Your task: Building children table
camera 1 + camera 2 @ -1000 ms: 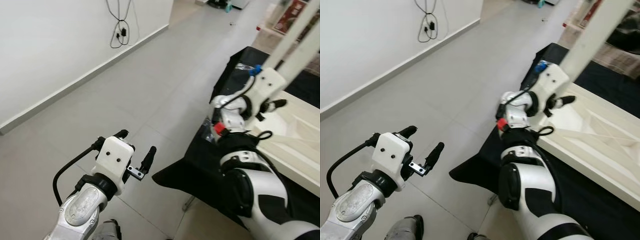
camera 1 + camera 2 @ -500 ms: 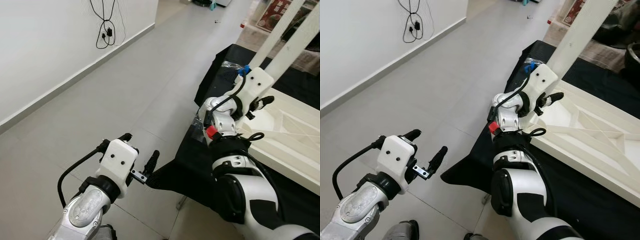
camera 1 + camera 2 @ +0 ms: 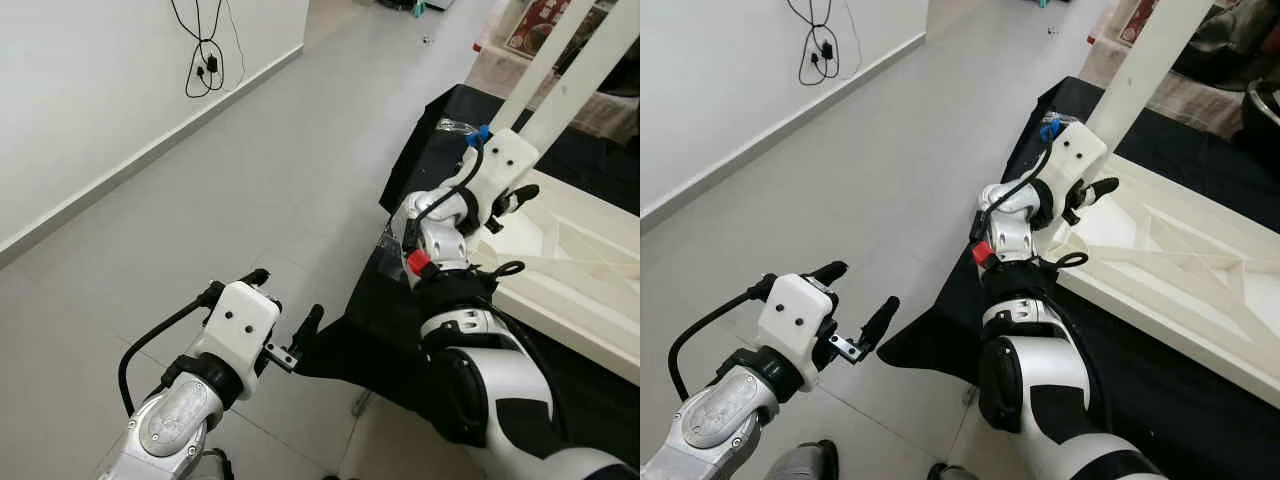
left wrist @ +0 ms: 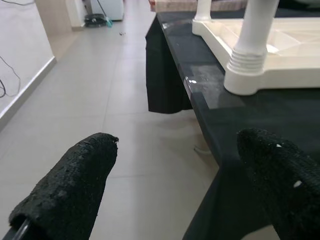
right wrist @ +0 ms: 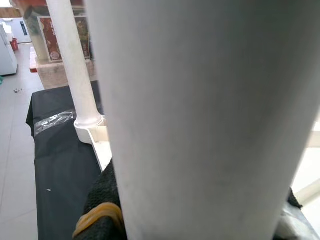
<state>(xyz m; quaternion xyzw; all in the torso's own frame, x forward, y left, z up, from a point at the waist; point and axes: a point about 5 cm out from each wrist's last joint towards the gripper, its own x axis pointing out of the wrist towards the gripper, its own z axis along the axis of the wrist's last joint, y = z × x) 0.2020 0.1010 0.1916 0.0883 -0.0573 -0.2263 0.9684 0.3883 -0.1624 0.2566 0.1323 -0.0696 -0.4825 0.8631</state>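
Eye views: left end effector held out over the floor, fingers apart, nothing between them. Right end effector raised, forearm bent up, clamped on a white table leg standing on the upturned tabletop on the black counter.
Left wrist view: fingers spread, counter edge ahead.
Right wrist view: leg close between fingers.

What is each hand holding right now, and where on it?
The right hand grips the near white table leg low on its shaft, just above the upturned tabletop. The left hand is open over the floor, holding nothing.
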